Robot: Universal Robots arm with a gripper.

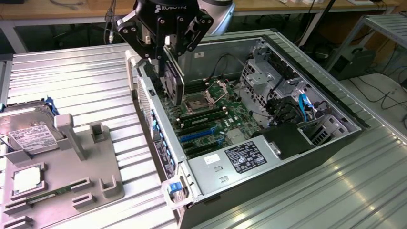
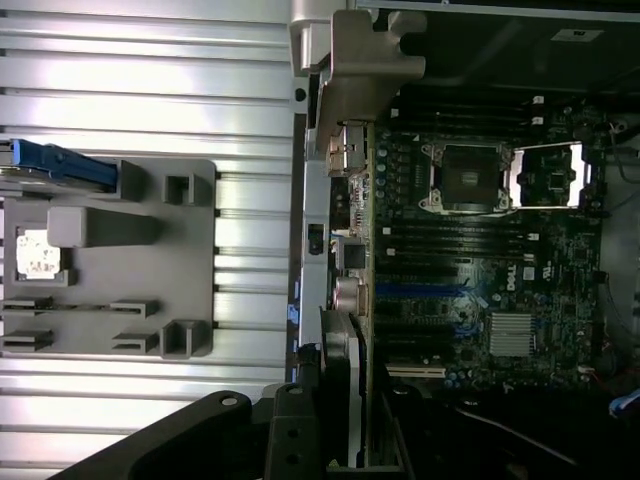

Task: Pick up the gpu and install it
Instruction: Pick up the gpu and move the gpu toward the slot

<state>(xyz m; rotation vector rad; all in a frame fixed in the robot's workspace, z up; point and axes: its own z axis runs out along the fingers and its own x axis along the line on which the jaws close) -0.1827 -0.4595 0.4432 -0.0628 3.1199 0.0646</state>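
Observation:
My black gripper (image 1: 167,46) hangs above the open computer case (image 1: 330,112) and is shut on the gpu (image 1: 173,78). The gpu is a slim dark card held on edge, its lower end dipping just inside the case beside the rear wall. Below it lies the motherboard (image 1: 213,117) with its blue expansion slots (image 1: 194,136). In the wrist view the gpu (image 2: 342,370) appears edge-on between my gripper (image 2: 340,440) fingers, running along the rear wall of the case, with the blue slots (image 2: 425,292) a little to one side of it.
A grey parts holder (image 1: 95,176) sits on the ribbed metal table (image 1: 76,81) on the exterior view's left, carrying a silver hard drive (image 1: 28,131), a processor (image 1: 25,179) and a green memory stick (image 1: 54,193). Inside the case are a power supply (image 1: 241,155) and a drive cage (image 1: 273,76).

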